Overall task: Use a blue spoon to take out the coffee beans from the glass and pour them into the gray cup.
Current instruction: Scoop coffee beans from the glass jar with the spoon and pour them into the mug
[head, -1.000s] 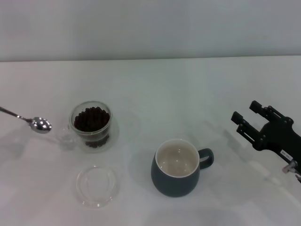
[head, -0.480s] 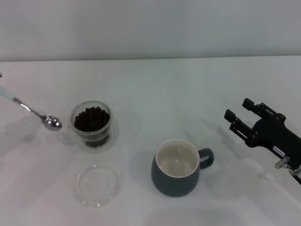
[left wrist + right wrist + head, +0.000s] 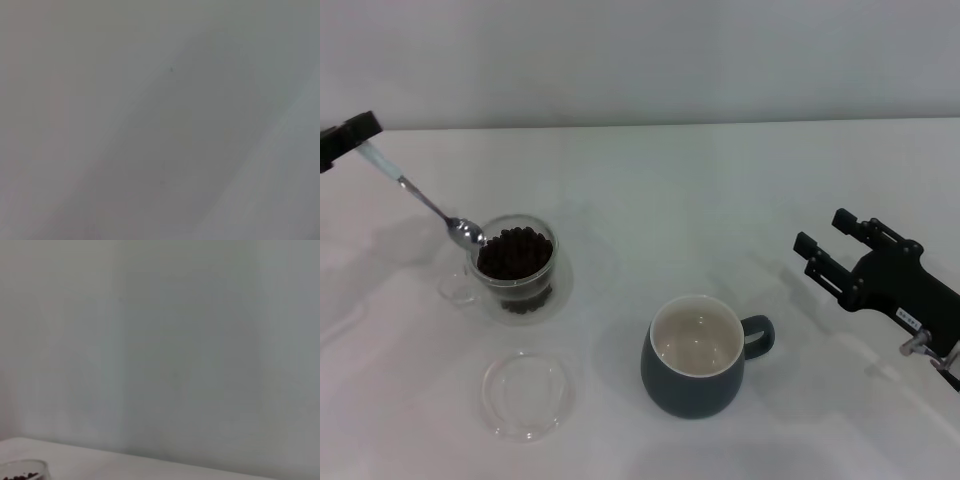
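From the head view, the left gripper (image 3: 350, 140) sits at the far left edge of the scene, raised above the white table (image 3: 720, 200), and it is closed on the pale end of the blue spoon (image 3: 420, 203); the spoon slants down and to the right from there, its silver bowl resting right at the near-left rim of the glass (image 3: 514, 266), touching or just over the edge, I cannot tell which; the glass stands upright on the left half of the table, filled nearly to the top with the coffee beans (image 3: 513, 253), its clear side handle sticking out to the left; just in front of it, apart from it, lies a shallow clear glass dish (image 3: 525, 395), flat on the table; the gray cup (image 3: 697, 358) stands upright near the middle front, its cream inside bare, its loop handle pointing right; well to the right of the cup, the right gripper (image 3: 825, 240) hangs above the table with its two black fingers spread apart and nothing between them, pointing up and left; from the left wrist view, only a blank grey surface with a soft shadow shows, no fingers and no spoon; from the right wrist view, a plain pale wall fills nearly everything, with a strip of table at one edge and, in the corner, the rim of the glass (image 3: 22, 466) with a few coffee beans (image 3: 20, 476) visible inside.
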